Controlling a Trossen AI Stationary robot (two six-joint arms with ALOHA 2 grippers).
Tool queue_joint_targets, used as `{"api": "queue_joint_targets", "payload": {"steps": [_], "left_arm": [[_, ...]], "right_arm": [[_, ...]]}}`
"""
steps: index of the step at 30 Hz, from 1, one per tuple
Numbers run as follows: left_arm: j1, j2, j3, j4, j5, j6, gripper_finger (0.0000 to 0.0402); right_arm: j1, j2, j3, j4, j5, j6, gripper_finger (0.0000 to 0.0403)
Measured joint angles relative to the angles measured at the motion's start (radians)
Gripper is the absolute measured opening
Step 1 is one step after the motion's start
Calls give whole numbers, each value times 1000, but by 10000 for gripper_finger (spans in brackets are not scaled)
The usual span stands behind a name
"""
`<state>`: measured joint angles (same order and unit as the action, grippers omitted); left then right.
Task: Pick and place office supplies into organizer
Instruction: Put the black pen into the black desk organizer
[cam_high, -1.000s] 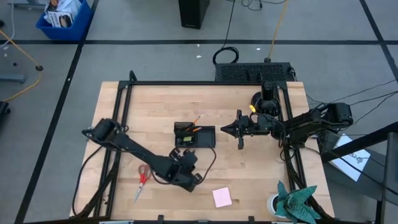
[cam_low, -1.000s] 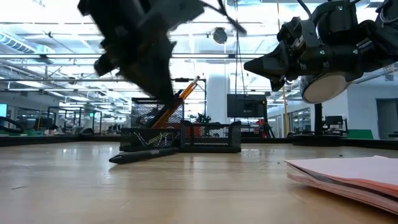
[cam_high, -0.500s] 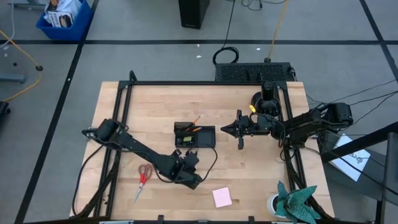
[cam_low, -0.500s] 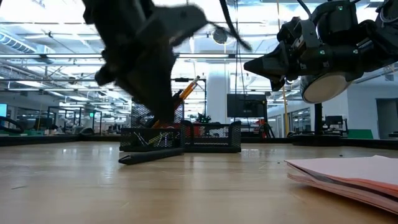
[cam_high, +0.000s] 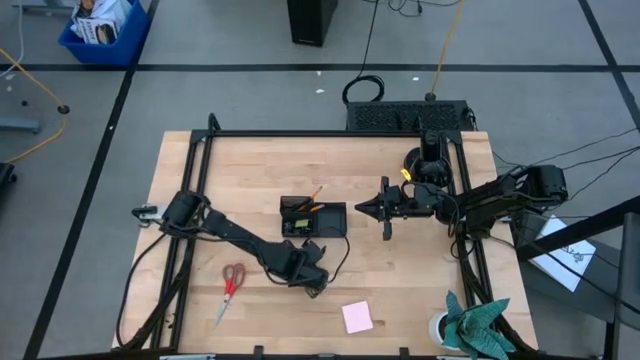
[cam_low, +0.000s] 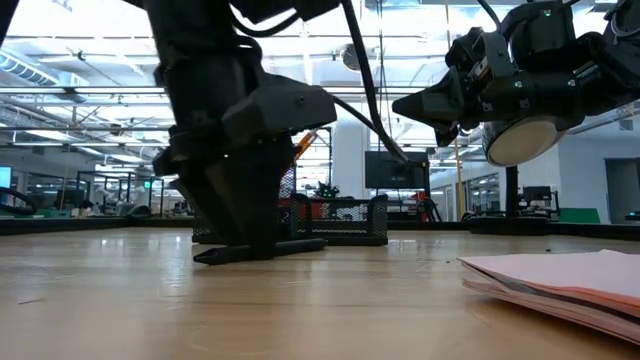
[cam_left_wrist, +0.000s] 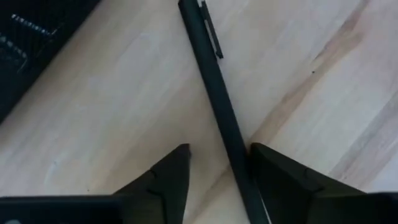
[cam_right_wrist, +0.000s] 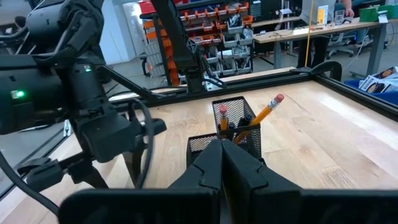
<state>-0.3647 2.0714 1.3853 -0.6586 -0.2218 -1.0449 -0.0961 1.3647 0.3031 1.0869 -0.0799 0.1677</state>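
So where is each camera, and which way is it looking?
High view: above, straight down on the table, both arms.
Low view: table height, looking across at the organizer; left gripper straddles the dark pen.
Left wrist view: on the left arm, facing down; that pen between open jaws.
Right wrist view: on the right arm, facing the organizer, right gripper shut.
Shared: the organizer shows in the low and right wrist views.

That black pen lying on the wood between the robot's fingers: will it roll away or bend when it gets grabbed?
The black pen looks straight and rigid, so it probably won't bend. It is thin and round, so a nudge might roll it, though its clip should stop it soon. The left end effector straddles it with fingers open, so closing should trap it.
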Motion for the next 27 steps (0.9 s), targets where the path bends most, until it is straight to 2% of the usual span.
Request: {"api": "queue_joint_targets", "payload": {"steps": [6, 16, 27], "left_arm": [[34, -25, -3, -1, 79, 58, 191], [76, -44, -3, -2, 63, 150, 191], [9, -14, 0, -72, 91, 137, 190]], "right_arm": [[0, 0, 0, 0, 0, 0, 0], [0, 0, 0, 0, 0, -7, 0], [0, -1, 0, -1, 0, -4, 0]]}}
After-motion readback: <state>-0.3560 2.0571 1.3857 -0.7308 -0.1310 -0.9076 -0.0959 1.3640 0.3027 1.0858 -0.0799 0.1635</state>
